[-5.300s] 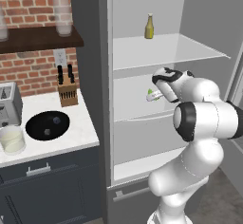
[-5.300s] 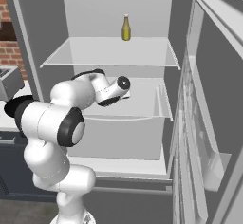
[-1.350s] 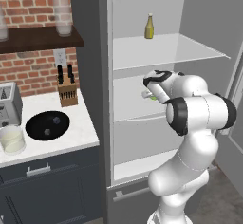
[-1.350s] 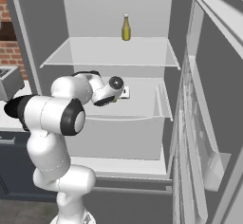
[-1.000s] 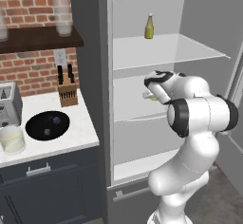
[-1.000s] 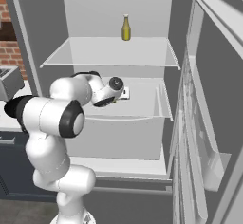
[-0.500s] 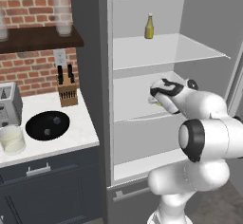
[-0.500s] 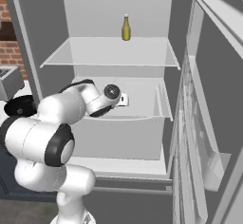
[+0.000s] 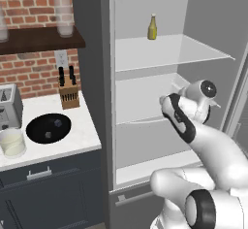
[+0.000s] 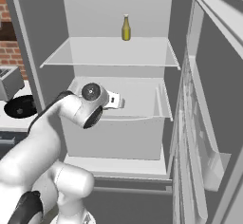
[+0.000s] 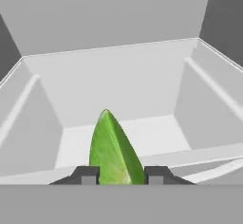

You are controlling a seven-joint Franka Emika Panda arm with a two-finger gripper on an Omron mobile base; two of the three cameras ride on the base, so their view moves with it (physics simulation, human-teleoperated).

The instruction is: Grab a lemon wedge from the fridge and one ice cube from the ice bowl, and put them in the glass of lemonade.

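Now I back out of the fridge (image 9: 145,77) slowly, keeping the wrist level to clear its white shelf (image 10: 137,102). Far left on the tabletop (image 9: 82,131) wait the ice bowl (image 9: 48,128) and glass of lemonade (image 9: 12,142). My tool (image 11: 117,175) pinches the lemon wedge (image 11: 114,149).

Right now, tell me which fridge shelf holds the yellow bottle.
The top white shelf, highest in the grey fridge, carries the yellow light-capped bottle; the shelves below lack bottles.
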